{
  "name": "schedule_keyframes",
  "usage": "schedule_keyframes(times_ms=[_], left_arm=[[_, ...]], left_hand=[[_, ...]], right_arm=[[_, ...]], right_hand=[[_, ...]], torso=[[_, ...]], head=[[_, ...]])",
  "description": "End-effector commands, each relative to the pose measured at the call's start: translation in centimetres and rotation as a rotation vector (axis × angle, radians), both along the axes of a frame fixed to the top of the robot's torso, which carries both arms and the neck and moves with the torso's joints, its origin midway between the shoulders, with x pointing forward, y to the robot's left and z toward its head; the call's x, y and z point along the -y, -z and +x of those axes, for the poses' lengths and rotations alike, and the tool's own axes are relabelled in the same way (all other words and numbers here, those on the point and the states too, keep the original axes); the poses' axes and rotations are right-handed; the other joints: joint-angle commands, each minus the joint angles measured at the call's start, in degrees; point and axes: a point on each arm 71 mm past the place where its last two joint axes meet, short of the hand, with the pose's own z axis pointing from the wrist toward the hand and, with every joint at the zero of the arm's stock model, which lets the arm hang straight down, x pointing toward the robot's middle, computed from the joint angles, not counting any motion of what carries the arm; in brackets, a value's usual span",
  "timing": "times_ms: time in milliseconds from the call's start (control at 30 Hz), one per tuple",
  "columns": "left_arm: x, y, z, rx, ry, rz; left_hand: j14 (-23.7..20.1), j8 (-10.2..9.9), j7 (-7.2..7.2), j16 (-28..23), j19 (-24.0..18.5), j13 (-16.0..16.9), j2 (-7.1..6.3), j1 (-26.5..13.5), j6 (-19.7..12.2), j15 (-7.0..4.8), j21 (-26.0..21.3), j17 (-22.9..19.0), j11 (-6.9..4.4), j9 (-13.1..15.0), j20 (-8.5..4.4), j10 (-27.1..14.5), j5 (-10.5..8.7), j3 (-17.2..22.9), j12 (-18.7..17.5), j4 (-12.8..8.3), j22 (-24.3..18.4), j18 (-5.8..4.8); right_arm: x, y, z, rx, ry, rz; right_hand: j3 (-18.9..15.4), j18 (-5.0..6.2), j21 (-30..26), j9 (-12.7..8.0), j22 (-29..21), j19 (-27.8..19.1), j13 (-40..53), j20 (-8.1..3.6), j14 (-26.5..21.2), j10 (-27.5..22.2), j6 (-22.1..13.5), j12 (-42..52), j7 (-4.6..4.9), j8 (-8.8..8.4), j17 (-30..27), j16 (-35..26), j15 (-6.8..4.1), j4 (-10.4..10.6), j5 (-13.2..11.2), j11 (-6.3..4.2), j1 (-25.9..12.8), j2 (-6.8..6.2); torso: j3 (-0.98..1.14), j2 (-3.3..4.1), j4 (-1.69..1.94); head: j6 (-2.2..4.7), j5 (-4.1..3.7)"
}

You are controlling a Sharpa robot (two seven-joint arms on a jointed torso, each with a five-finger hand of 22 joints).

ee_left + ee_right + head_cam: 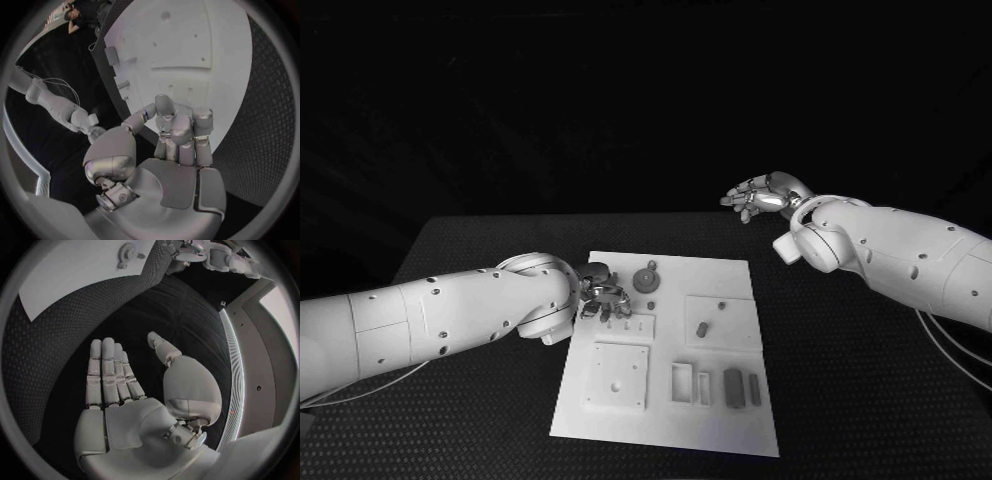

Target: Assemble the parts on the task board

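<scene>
Black table (473, 240) — left hand (599, 296), fingers curled, grip unclear, at the board's (733, 420) ten o'clock, nearest the gear (648, 279) — right hand (762, 195) spread, empty, far

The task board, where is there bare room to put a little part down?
The task board is bare along its far right corner, beyond the small raised square. The near edge, below the big square plate, is bare too. It is crowded near the gear, where the left hand hovers.

Task board (733, 420) lies mid-table (473, 420) (gear (646, 279) on its far end).
</scene>
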Motion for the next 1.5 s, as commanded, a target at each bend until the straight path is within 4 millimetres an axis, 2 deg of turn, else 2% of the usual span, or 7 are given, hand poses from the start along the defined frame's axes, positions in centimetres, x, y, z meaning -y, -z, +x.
schedule_keyframes(times_ms=[33, 500, 767, 1067, 1267, 1500], left_arm=[[0.1, 0.1, -0.1, 0.017, 0.035, 0.033], [0.4, 1.2, -0.6, 0.047, 0.074, 0.074], [0.5, 1.4, -0.6, 0.044, 0.078, 0.074], [0.5, 1.6, -0.7, 0.042, 0.083, 0.079], [0.5, 1.8, -0.8, 0.032, 0.091, 0.083], [0.8, 1.9, -0.9, 0.023, 0.105, 0.09]], left_hand=[[-1.89, 0.15, -3.19, 0.28, -0.51, 0.09, 0.5, 0.12, 5.8, -2.04, 0.3, -0.11, -0.16, 0.06, -3.28, 0.13, -0.11, 0.52, 0.18, 0.19, 0.06, 3.12], [-1.96, 0.18, -3.21, 0.48, -0.53, 0.12, -0.07, 0.12, 5.8, -2.05, 0.29, -0.35, -0.17, 0.08, -3.32, 0.09, -0.41, 0.94, 0.27, 0.2, 0.12, 3.16], [-1.99, 0.24, -3.21, 0.66, -0.46, 0.14, -0.57, 0.15, 5.87, -2.02, 0.25, -0.62, -0.16, 0.09, -3.34, 0.09, -1.06, 1.06, 0.35, 0.35, 0.13, 3.17], [-2.04, 0.23, -3.19, 0.82, -0.35, 0.1, -1.05, 0.61, 5.85, -2.0, 0.15, -0.99, -0.15, 0.05, -3.36, 0.06, -2.04, 1.16, 0.37, 0.47, 0.09, 3.18], [-2.06, 0.26, -3.2, 1.11, -0.32, 0.07, -0.82, 0.61, 5.96, -1.98, 0.01, -1.37, -0.14, 0.0, -3.33, 0.12, -3.69, 0.99, 0.45, 0.65, 0.06, 3.12], [-2.12, 0.3, -3.24, 1.52, -0.39, 0.13, -0.14, -0.18, 6.13, -2.0, -0.08, -1.62, -0.17, -0.06, -3.31, 0.21, -4.55, 0.7, 0.66, 0.81, 0.1, 3.07]], right_arm=[[-0.2, 0.0, 0.0, -0.001, -0.017, -0.009], [-0.3, 0.0, 0.0, -0.001, -0.023, -0.008], [-0.4, 0.0, -0.1, -0.002, -0.025, -0.007], [-0.5, 0.0, -0.1, -0.002, -0.028, -0.006], [-0.6, 0.0, -0.1, -0.003, -0.03, -0.006], [-0.7, 0.0, -0.1, -0.005, -0.034, -0.005]], right_hand=[[-0.2, -0.23, -0.34, -0.07, 0.09, -0.42, -0.11, -0.04, -0.45, -0.24, -0.29, 0.02, 0.17, 0.26, -0.08, -0.38, 0.11, 0.06, 0.25, -0.04, 0.49, -0.03], [-0.22, -0.25, -0.67, -0.16, 0.29, -0.65, -0.75, 0.06, -0.7, -0.39, -0.33, 0.12, 0.16, 0.32, -0.17, -0.52, 0.21, 0.21, 0.7, 0.03, 0.44, -0.07], [-0.22, -0.26, -0.82, -0.21, 0.39, -0.75, -1.03, 0.1, -0.8, -0.46, -0.36, 0.17, 0.17, 0.33, -0.2, -0.56, 0.26, 0.24, 0.91, 0.06, 0.45, -0.08], [-0.2, -0.26, -0.92, -0.23, 0.47, -0.81, -1.24, 0.12, -0.86, -0.5, -0.36, 0.23, 0.17, 0.36, -0.23, -0.59, 0.28, 0.25, 1.05, 0.09, 0.51, 0.0], [-0.22, -0.26, -0.97, -0.25, 0.51, -0.84, -1.36, 0.15, -0.89, -0.52, -0.37, 0.27, 0.18, 0.37, -0.24, -0.6, 0.3, 0.29, 1.11, 0.1, 0.48, 0.06], [-0.23, -0.26, -1.03, -0.27, 0.56, -0.87, -1.48, 0.16, -0.92, -0.54, -0.38, 0.31, 0.18, 0.37, -0.25, -0.61, 0.32, 0.3, 1.17, 0.11, 0.48, 0.08]], torso=[[-0.02, 0.03, -0.07], [-0.04, 0.09, -0.18], [0.06, 0.06, -0.15], [0.03, 0.05, -0.11], [0.01, 0.05, -0.17], [0.02, 0.06, -0.14]], head=[[0.03, 0.1], [-0.21, -0.04], [-0.36, -0.1], [-0.38, -0.16], [-0.34, -0.25], [-0.42, -0.23]])
